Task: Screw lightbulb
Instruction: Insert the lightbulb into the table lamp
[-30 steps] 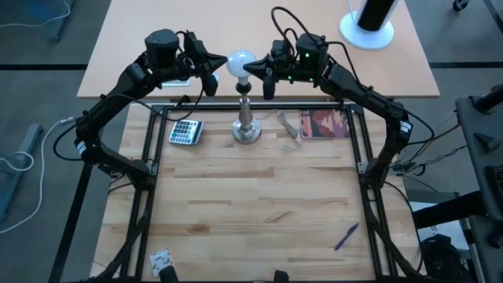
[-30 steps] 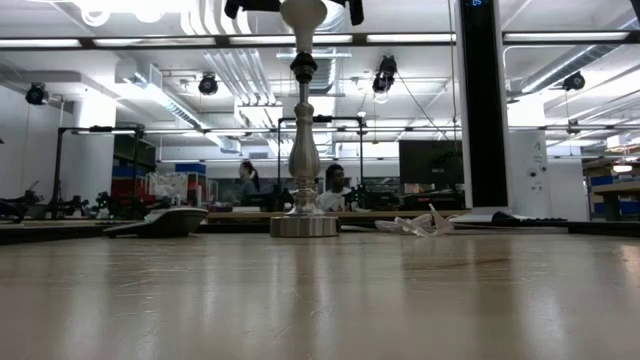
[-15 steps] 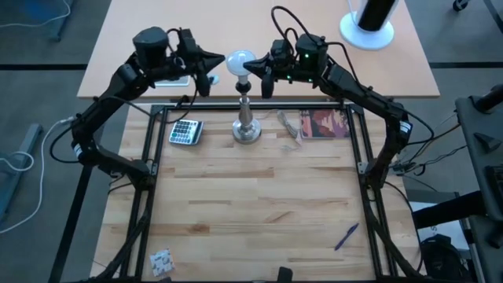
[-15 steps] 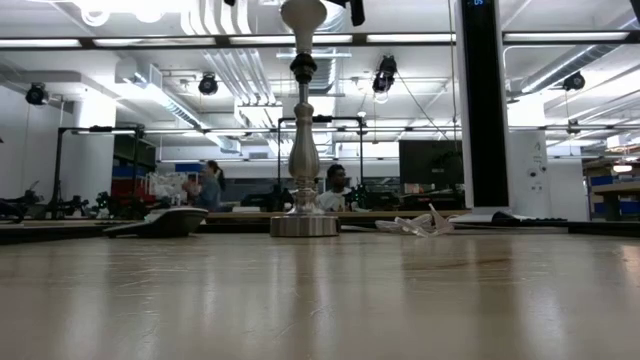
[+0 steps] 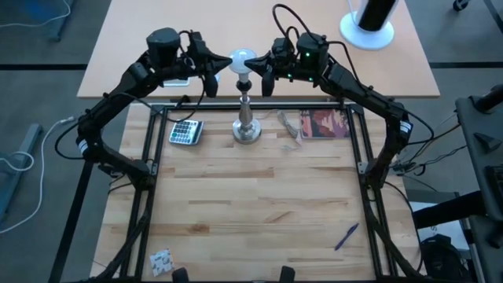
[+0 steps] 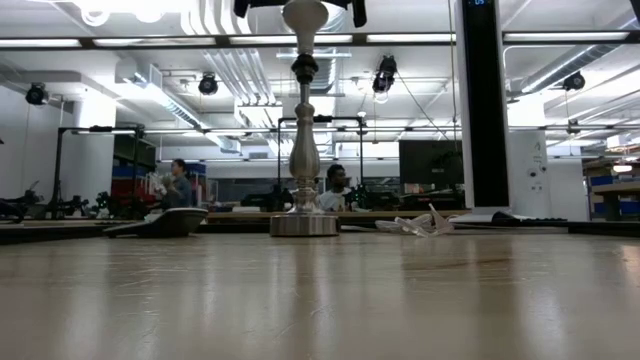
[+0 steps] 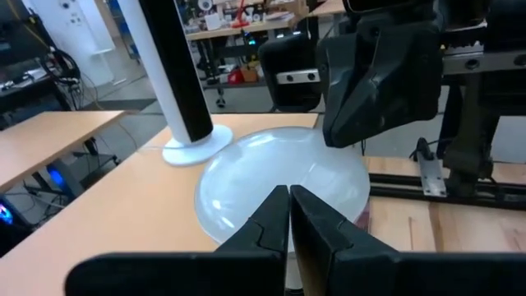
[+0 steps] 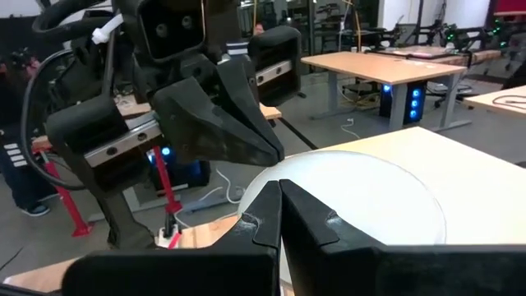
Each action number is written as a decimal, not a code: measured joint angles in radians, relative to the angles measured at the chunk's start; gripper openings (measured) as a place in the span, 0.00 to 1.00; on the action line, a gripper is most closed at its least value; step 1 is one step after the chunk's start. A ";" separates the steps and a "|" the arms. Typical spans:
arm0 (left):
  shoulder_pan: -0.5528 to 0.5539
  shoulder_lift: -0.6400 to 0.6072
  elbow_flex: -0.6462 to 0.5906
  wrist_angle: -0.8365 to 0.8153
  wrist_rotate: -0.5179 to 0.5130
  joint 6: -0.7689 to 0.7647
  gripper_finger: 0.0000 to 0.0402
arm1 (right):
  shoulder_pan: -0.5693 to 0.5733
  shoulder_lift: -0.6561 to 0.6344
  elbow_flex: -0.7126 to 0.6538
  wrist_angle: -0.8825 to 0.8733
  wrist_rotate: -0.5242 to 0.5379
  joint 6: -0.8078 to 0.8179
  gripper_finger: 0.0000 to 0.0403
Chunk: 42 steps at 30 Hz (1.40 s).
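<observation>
One lightbulb (image 5: pixel 243 60), one stand (image 5: pixel 246 118), one calculator (image 5: pixel 185 132), one pen (image 5: pixel 346 236).

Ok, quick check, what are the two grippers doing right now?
Left gripper: shut, fingertips against the left side of the lightbulb on the stand, holding nothing.
Right gripper: shut, fingertips against the bulb's right side, holding nothing.

Both dark arms are reaching toward the upper middle of the high view — one from each side — with their elbows spreading out toward the frame's edges. The left gripper (image 5: pixel 214 69) is sitting just left of centre with its fingers (image 7: pixel 265 226) pressing together; the right gripper (image 5: pixel 259 69) is facing it from the right, fingers (image 8: pixel 297 215) likewise closed.
</observation>
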 joint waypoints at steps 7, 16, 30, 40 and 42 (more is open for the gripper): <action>0.000 0.002 0.000 -0.002 0.003 -0.009 0.01 | -0.004 -0.015 -0.002 0.016 0.079 -0.031 0.00; 0.000 0.001 0.000 -0.002 0.000 -0.013 0.00 | -0.035 -0.004 0.000 0.000 0.097 -0.024 0.00; 0.001 0.003 -0.002 0.017 -0.061 -0.013 0.00 | -0.034 -0.003 0.002 -0.015 0.073 -0.017 0.00; 0.002 0.004 -0.003 0.034 -0.109 -0.009 0.02 | -0.033 -0.002 0.002 -0.007 0.072 0.001 0.00; 0.002 0.004 -0.003 0.032 -0.109 -0.009 0.01 | -0.033 -0.002 0.001 -0.004 0.071 0.001 0.00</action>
